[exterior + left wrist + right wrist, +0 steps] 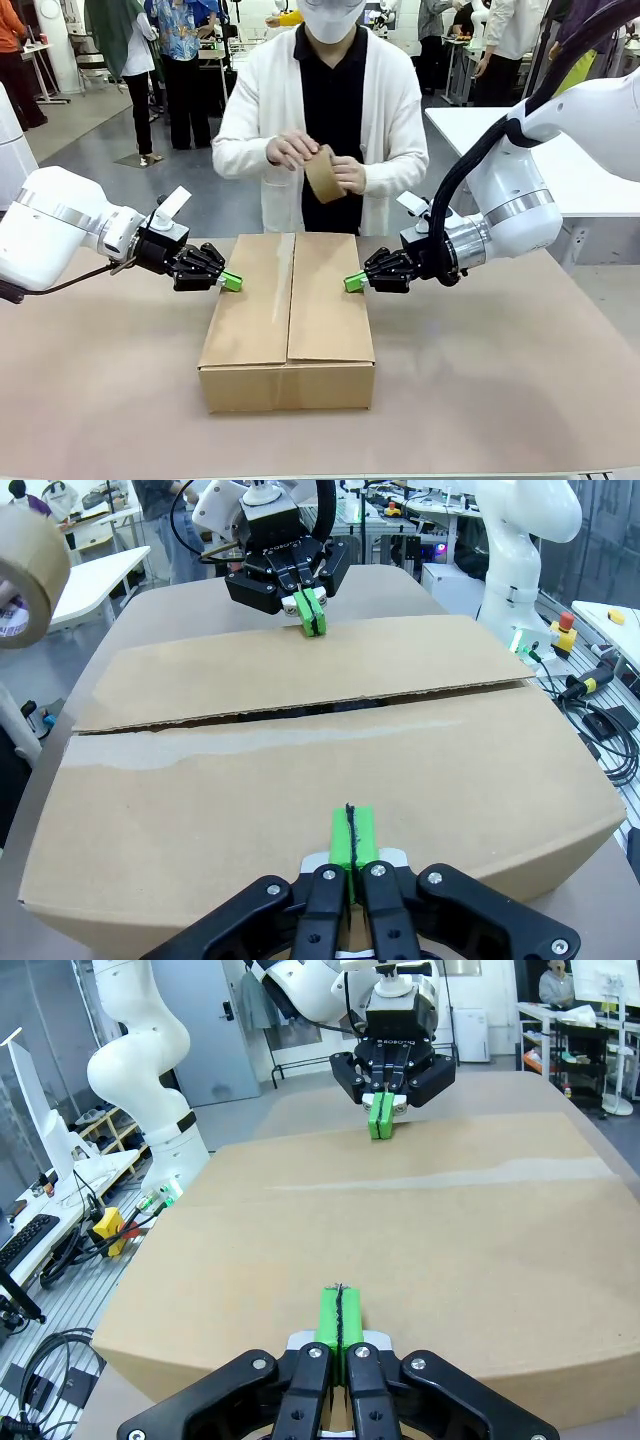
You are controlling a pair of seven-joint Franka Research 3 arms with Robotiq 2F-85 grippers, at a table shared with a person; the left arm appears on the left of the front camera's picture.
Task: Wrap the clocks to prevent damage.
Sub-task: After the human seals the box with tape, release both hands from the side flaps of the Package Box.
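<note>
We work at a brown table [520, 400], with a person [330, 90] standing at its far side. Between us lies a cardboard box [288, 310] with both flaps folded down. We judge the clocks are inside it, under the flaps, though we cannot confirm that. They are probably fragile, so the box should be steadied rather than shoved or tipped. The cardboard looks stiff, but its flaps are springy. Our left gripper [232, 282] and right gripper [353, 283] each have their pads pressed together, holding nothing, with their tips on the flaps' outer edges. That seems the right place to bear down, clear of the seam [300, 712]. The person holds a tape roll [323, 172] above the far end.
</note>
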